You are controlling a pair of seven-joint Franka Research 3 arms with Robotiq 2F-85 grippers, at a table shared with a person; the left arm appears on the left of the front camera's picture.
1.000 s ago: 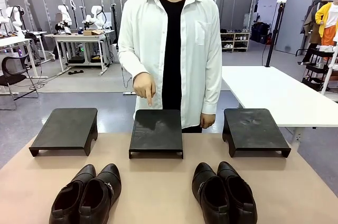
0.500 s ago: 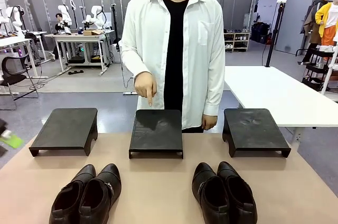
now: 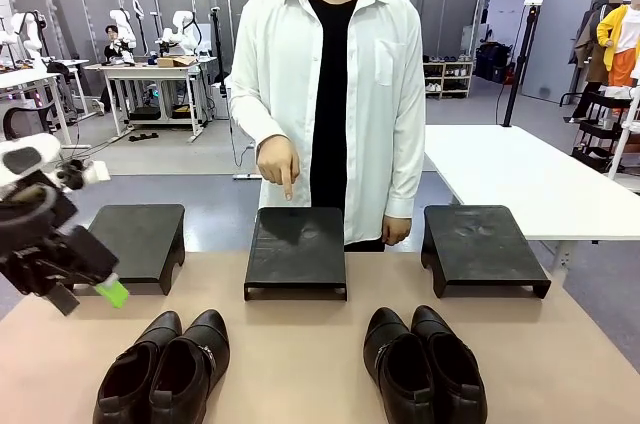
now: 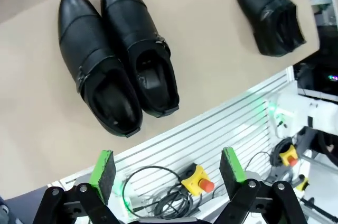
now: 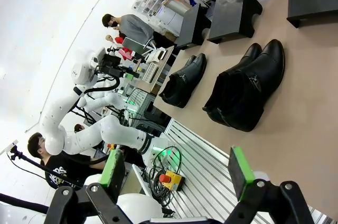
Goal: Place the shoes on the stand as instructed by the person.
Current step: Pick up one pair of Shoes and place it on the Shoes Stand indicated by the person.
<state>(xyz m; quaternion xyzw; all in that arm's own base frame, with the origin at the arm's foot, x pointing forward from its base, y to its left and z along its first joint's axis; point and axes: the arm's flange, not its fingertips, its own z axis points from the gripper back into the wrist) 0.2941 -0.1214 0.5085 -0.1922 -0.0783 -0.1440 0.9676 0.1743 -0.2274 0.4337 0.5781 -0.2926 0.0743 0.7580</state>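
Observation:
Two pairs of glossy black shoes stand at the near edge of the table, the left pair (image 3: 165,369) and the right pair (image 3: 425,364). Behind them are three black stands: left (image 3: 125,242), middle (image 3: 296,249) and right (image 3: 482,244). The person (image 3: 330,84) points a finger (image 3: 286,187) down at the middle stand. My left gripper (image 3: 88,296) hovers open at the table's left edge, in front of the left stand. Its wrist view looks down on the left pair (image 4: 116,76) beyond its open gripper (image 4: 168,167). My right gripper (image 5: 177,171) is open, off the table's edge, with the right pair (image 5: 245,92) ahead.
The table top (image 3: 300,344) is tan, with bare room between the two pairs. A white table (image 3: 520,179) stands at the far right behind the right stand. Below the table edge sit cables and a yellow emergency button (image 4: 198,179). My left arm (image 5: 90,129) shows in the right wrist view.
My left arm has swung in from the left edge and now hangs by the left stand. The person's hand keeps pointing at the middle stand. The shoes have not moved.

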